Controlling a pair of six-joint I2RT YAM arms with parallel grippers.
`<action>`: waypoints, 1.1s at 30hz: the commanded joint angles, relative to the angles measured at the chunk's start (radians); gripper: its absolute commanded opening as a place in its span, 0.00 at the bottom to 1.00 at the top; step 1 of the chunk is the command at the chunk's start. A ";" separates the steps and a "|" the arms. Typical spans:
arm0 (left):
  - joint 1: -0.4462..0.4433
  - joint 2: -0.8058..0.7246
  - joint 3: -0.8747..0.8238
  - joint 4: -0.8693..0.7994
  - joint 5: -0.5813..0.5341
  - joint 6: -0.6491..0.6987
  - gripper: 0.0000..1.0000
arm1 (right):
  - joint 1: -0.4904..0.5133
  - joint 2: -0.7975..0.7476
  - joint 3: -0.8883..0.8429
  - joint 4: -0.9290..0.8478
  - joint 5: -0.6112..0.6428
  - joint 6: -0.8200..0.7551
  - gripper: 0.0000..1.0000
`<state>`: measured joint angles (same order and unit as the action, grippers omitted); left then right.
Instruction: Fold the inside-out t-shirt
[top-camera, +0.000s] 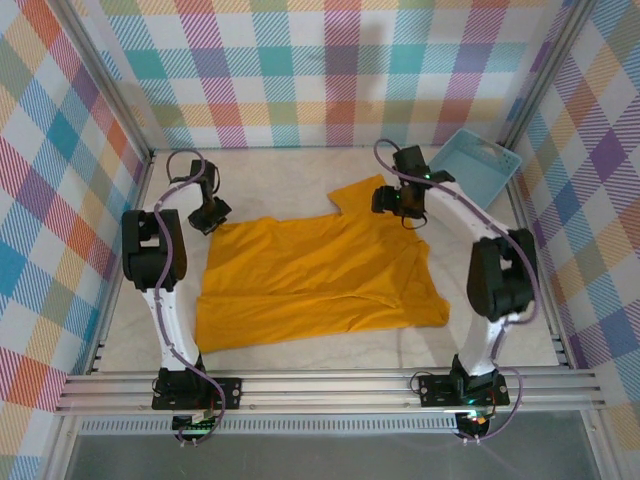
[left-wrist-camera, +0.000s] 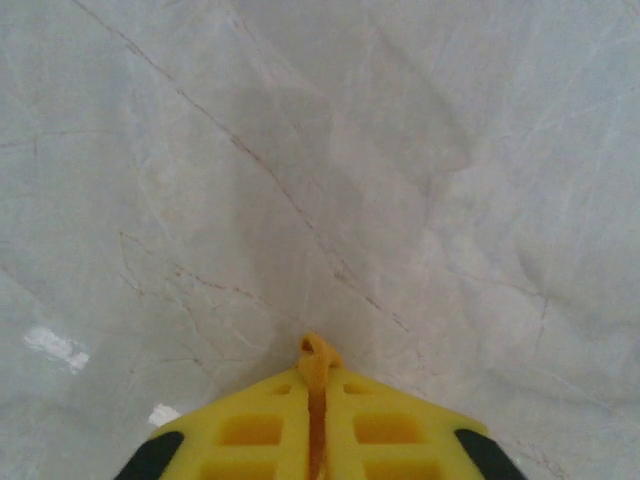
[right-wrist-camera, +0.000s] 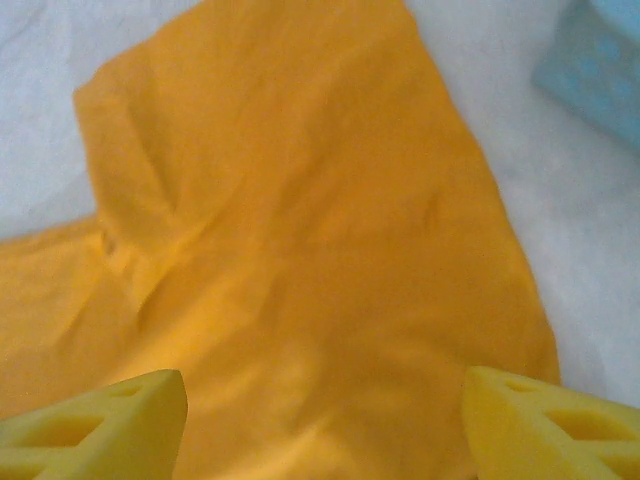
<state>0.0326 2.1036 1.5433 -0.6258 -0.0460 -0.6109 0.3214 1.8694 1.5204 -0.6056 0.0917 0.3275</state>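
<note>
The mustard-orange t-shirt lies spread flat on the pale table, plain face up, one sleeve reaching toward the back. My left gripper sits at the shirt's far-left corner and is shut on it; a small nub of orange cloth pokes out between its yellow fingers. My right gripper hovers over the sleeve near the back right with its yellow fingers wide apart. Orange fabric lies below the right gripper's gap, not pinched.
A light blue basket stands in the back right corner, close behind the right arm; its corner appears in the right wrist view. Plaid walls enclose the table on three sides. A metal rail runs along the near edge.
</note>
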 joint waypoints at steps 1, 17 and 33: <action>0.012 -0.091 -0.093 -0.023 -0.007 -0.009 0.01 | 0.005 0.126 0.149 0.002 0.061 -0.062 0.72; 0.001 -0.312 -0.406 0.064 0.021 -0.044 0.00 | 0.005 0.677 0.858 -0.168 0.199 -0.159 0.72; -0.004 -0.386 -0.448 0.085 0.035 -0.033 0.00 | -0.006 0.983 1.265 -0.361 0.134 -0.212 0.64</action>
<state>0.0334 1.7653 1.1126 -0.5430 -0.0109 -0.6422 0.3202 2.7758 2.6766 -0.8333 0.2638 0.1364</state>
